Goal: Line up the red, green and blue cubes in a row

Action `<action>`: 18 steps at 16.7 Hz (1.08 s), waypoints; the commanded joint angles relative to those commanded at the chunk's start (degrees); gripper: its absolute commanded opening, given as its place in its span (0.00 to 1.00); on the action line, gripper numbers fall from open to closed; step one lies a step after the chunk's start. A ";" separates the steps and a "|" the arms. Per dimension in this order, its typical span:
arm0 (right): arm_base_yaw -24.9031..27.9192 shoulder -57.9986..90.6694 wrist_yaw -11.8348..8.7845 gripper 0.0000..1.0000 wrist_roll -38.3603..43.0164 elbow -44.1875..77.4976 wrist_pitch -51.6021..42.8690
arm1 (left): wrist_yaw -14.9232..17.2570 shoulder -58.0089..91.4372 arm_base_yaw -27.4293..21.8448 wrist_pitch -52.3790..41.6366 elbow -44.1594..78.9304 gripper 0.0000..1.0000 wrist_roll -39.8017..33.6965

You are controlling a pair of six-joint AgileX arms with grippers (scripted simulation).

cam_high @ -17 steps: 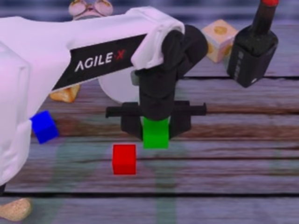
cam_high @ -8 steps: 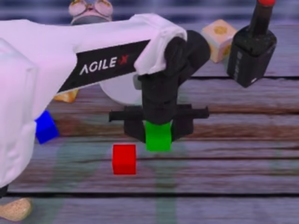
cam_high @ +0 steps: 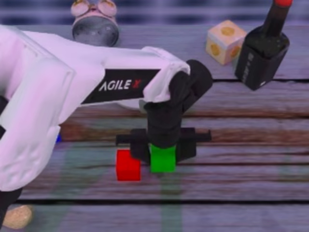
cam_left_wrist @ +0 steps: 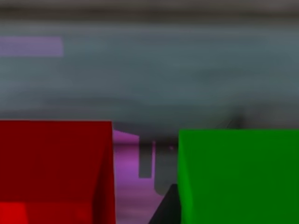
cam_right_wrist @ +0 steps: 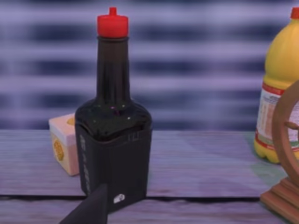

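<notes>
The AgileX left hand grips the green cube between its two fingers, low over the wooden desk, immediately right of the red cube. The left wrist view shows the two cubes side by side with a narrow gap between them. The blue cube is barely visible, only a sliver showing at the left behind the white arm. The step in hand appears to be placing green beside red; next, the hand would likely need to let go, lift clear and fetch blue. The right arm sits parked near the dark bottle.
</notes>
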 joint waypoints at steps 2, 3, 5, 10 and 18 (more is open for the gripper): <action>0.00 0.00 0.00 1.00 0.00 0.00 0.00 | 0.00 0.00 0.00 0.00 0.00 0.00 0.00; 0.00 0.00 0.00 1.00 0.00 0.00 0.00 | 0.00 0.00 0.00 0.00 0.00 0.08 0.00; 0.00 0.00 0.00 1.00 0.00 0.00 0.00 | 0.00 0.00 0.00 0.00 0.00 0.23 0.00; 0.00 0.00 0.00 1.00 0.00 0.00 0.00 | 0.00 0.00 0.00 0.00 0.00 0.60 0.00; 0.00 0.00 0.00 1.00 0.00 0.00 0.00 | 0.00 0.00 0.00 0.00 0.00 1.00 0.00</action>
